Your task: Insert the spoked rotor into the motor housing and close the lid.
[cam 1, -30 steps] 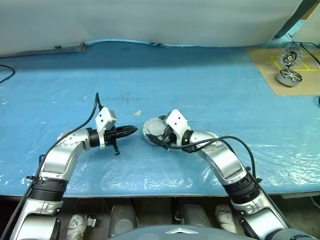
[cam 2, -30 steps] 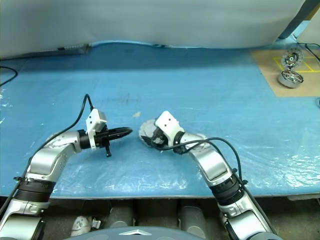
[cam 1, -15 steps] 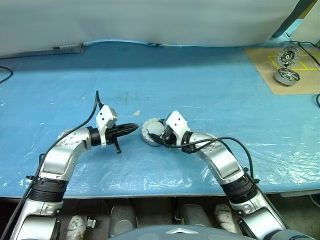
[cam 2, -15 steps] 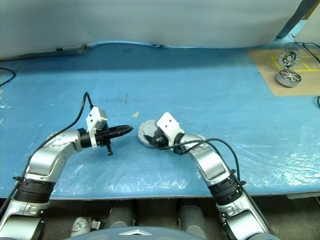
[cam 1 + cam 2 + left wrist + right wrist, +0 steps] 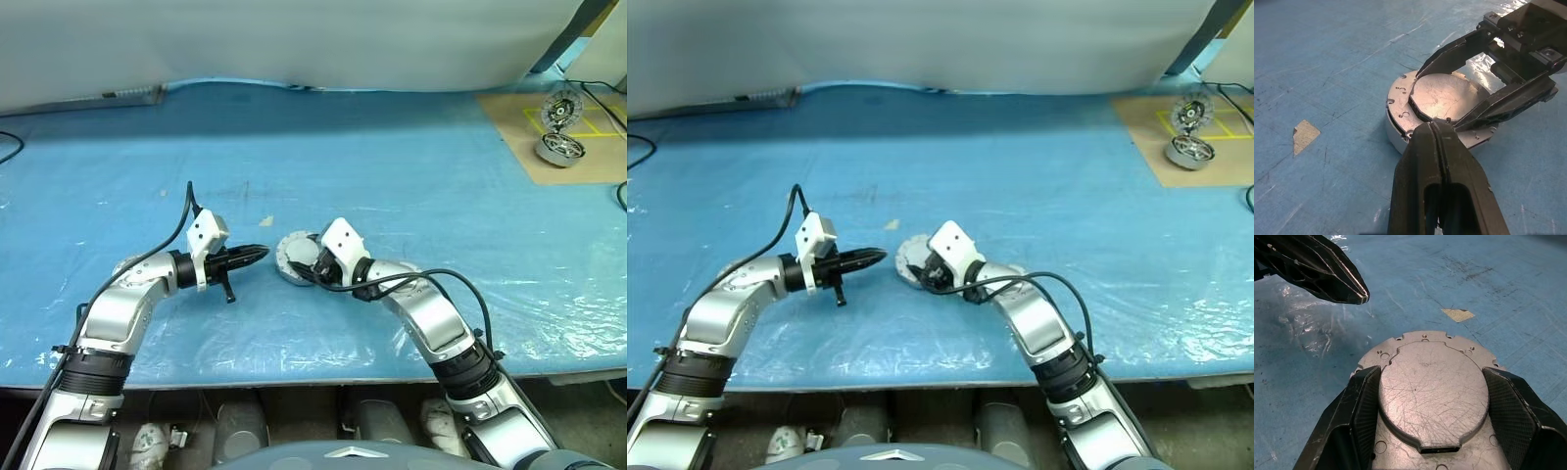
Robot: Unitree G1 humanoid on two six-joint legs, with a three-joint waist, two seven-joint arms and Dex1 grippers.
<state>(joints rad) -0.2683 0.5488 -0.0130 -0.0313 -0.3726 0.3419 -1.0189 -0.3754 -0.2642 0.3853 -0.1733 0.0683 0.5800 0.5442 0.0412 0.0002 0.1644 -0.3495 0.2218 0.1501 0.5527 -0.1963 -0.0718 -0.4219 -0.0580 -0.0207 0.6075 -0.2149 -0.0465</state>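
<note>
Right wrist view: the lid [image 5: 1432,391] is seen closed flat on the motor housing [image 5: 1400,129], mid-counter [image 5: 392,166]. It is straddled at its rim by the right gripper [image 5: 1435,396], jaws spread; the left gripper [image 5: 1437,128], jaws shut, hovers at nine o'clock. Rigid, smooth, probably heavy metal; the edges are best gripped.

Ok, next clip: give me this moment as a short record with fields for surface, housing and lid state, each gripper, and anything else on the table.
surface: table with blue plastic cover
motor housing: flat on the cover between the arms
lid: lying closed on the housing, plain grey side up
right gripper: fingers either side of the lid's raised disc, contact unclear
left gripper: shut, tip just beside the housing, holding nothing
other: twin motor unit on brown board, far right; scrap of tape near the housing
</note>
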